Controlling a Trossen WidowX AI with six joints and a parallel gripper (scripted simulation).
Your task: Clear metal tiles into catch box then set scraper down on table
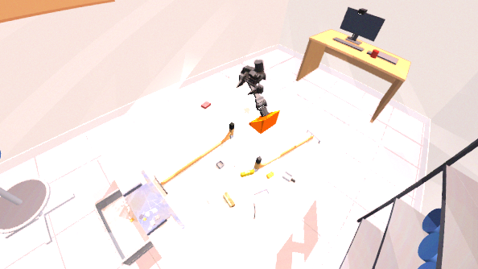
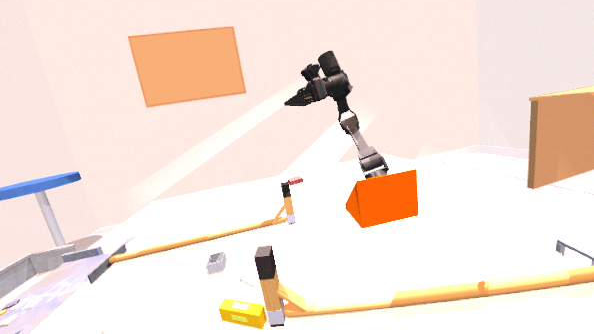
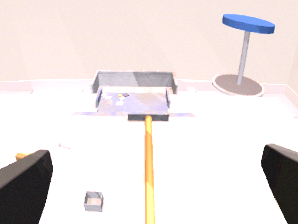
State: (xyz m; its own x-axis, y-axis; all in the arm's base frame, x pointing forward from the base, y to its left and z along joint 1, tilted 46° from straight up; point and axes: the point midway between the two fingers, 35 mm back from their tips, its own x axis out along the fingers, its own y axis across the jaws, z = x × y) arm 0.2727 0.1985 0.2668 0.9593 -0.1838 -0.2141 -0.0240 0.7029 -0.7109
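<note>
My gripper (image 1: 245,90) (image 2: 286,104) (image 3: 157,170) is open and empty, raised high above the white surface. The long scraper (image 1: 197,159) (image 2: 200,238) (image 3: 149,165) lies below it, its dark blade (image 1: 161,185) (image 3: 148,117) at the near edge of the steel bench plate (image 3: 150,104). Its upright grip (image 1: 231,127) (image 2: 286,192) has a black top. Several small tiles (image 1: 153,212) (image 3: 120,101) lie on the plate. The catch box (image 1: 108,225) (image 3: 115,79) stands at the plate's far end. Small pieces (image 1: 130,219) show at its near side; glare hides exactly where they rest.
An orange wedge (image 1: 270,123) (image 2: 390,199) stands at the arm's base. A second long-handled tool (image 1: 286,152) (image 2: 450,292) lies alongside. A yellow block (image 1: 247,173) (image 2: 242,313), small grey box (image 1: 220,164) (image 2: 216,263) (image 3: 93,201) and red block (image 1: 206,105) (image 2: 295,180) lie around.
</note>
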